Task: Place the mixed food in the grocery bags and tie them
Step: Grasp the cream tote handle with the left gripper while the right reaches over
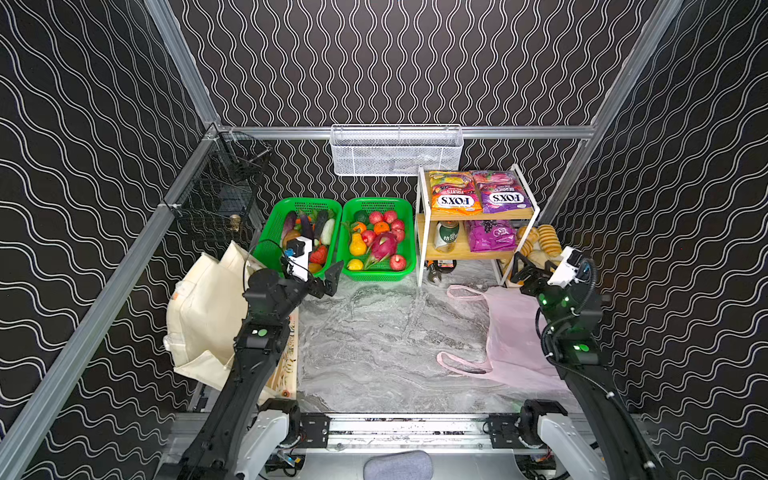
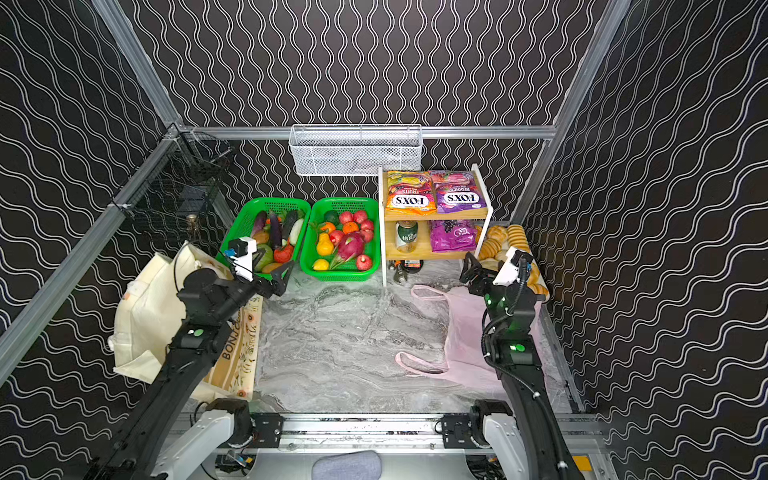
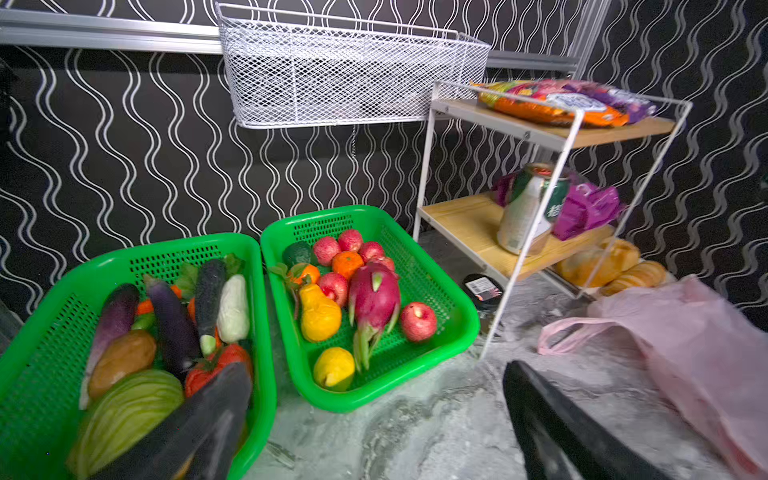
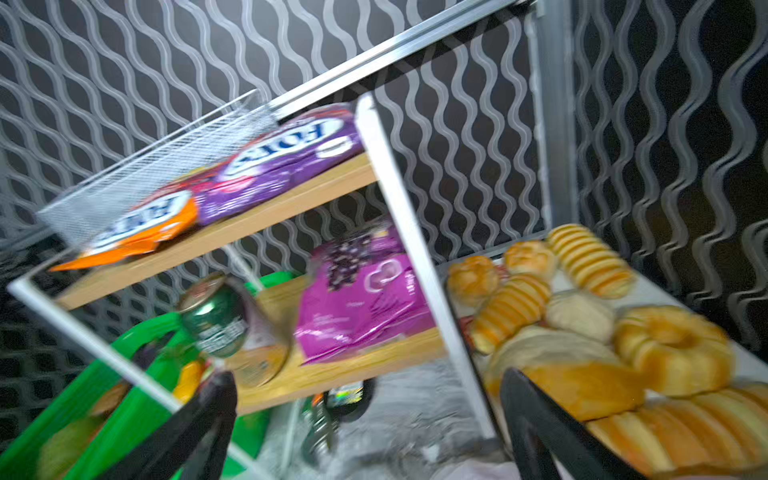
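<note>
A grey marbled tabletop (image 1: 374, 340) sits inside a booth of black walls (image 1: 374, 62) lined with white waves, with a white mesh basket (image 1: 395, 153) hung on the back rail. The left arm reaches forward low over the table, its left gripper (image 1: 330, 280) spread wide and holding nothing. Just ahead of these jaws stands the green fruit basket (image 1: 376, 277) with the pink dragon fruit (image 1: 382, 245), yellow pear (image 1: 357, 245), lemon (image 1: 354, 264), orange (image 1: 381, 227) and red apples (image 1: 397, 262) (all inside it). Behind the jaws, under the arm, slumps the cream canvas tote (image 1: 203, 316). The right arm rises with its wrist tipped toward the white rack (image 1: 422, 232), the right gripper (image 1: 527, 270) likewise wide apart and empty. Ahead of those jaws the rack carries the orange FOX'S packet (image 1: 453, 193) on its upper shelf and the green drink can (image 1: 445, 237) beside the purple grape-print packet (image 1: 490, 235) on the lower. Bread rolls (image 1: 544, 243) lie just beside the jaws, and the pale-pink plastic bag (image 1: 511, 332) lies flat on the table below and behind them.
</note>
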`<state>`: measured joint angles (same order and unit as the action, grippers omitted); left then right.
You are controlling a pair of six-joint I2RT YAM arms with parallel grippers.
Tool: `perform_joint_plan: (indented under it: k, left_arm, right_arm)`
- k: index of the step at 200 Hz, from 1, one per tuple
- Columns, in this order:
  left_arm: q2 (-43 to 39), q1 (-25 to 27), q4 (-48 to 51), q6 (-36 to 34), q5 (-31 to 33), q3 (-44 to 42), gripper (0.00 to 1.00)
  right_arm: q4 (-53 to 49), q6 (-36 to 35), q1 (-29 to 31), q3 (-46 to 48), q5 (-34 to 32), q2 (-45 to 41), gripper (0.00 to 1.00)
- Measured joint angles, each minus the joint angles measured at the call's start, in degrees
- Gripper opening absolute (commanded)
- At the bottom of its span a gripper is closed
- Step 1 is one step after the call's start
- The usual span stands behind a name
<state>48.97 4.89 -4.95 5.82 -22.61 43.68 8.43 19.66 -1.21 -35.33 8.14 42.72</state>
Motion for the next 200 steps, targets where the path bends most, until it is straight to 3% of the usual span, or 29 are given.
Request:
perform_joint_plan:
  k: [40, 75, 106, 138, 155, 187, 200]
  left_arm:
    - [-0.2, 0.0, 23.4, 3.1, 10.0, 17.7, 0.99]
    - [8.0, -0.1, 42.7, 4.7, 27.2, 32.1, 0.99]
    - [10.5, -0.1, 54.0, 6.1, 40.0, 33.0, 0.99]
    - [9.1, -0.2, 57.4, 7.2, 45.0, 28.8, 0.98]
    - [9.1, -0.2, 59.1, 7.9, 45.0, 26.5, 0.86]
    - [8.7, -0.2, 59.6, 8.8, 41.0, 23.0, 0.5]
    - [9.2, -0.2, 59.7, 8.8, 37.7, 23.0, 0.27]
  right_arm:
    - [-12.9, 6.3, 0.0, -3.2, 17.6, -3.3, 0.99]
    - [-18.6, 9.9, 0.8, -7.3, 26.7, -2.0, 0.94]
    - [-22.7, 10.0, 2.8, -12.5, 28.8, 0.5, 0.93]
    - [-24.8, 9.7, 4.2, -15.0, 28.7, 2.1, 0.93]
    - [-25.1, 9.8, 4.6, -14.9, 28.5, 2.1, 0.93]
    - [-24.5, 11.4, 5.1, -13.0, 28.3, 1.5, 0.93]
    - [-24.2, 11.9, 5.3, -12.6, 27.9, 1.3, 0.93]
